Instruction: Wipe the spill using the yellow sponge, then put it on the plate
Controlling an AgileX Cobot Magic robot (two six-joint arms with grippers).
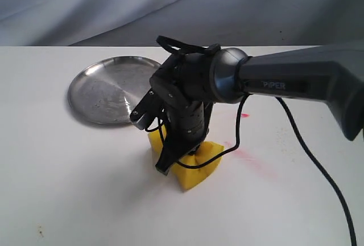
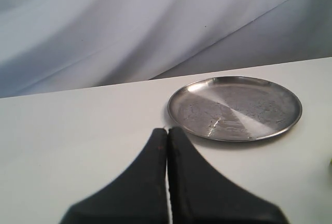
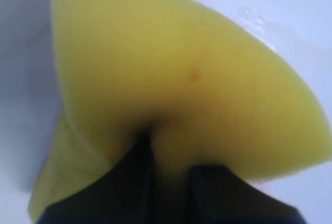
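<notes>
The right hand (image 1: 169, 158) is pinching the yellow sponge (image 1: 199, 166) against the white desk (image 1: 68, 189).

On the left, the left hand (image 2: 167, 133) is hovering over the desk with its fingers pressed together, and the plate (image 1: 108, 89) is lying flat at the rear left. Just beside the plate's rim, towards the front, the sponge is buckling between the right hand's fingers. The spill can be made out. Pink marks (image 1: 249, 158) are streaking the desk further right.

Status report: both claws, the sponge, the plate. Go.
Right claw shut on yellow sponge, sponge squashed against the table. Left claw shut, holding nothing, facing the plate. Spill visible. Sponge-to-plate path open.
</notes>
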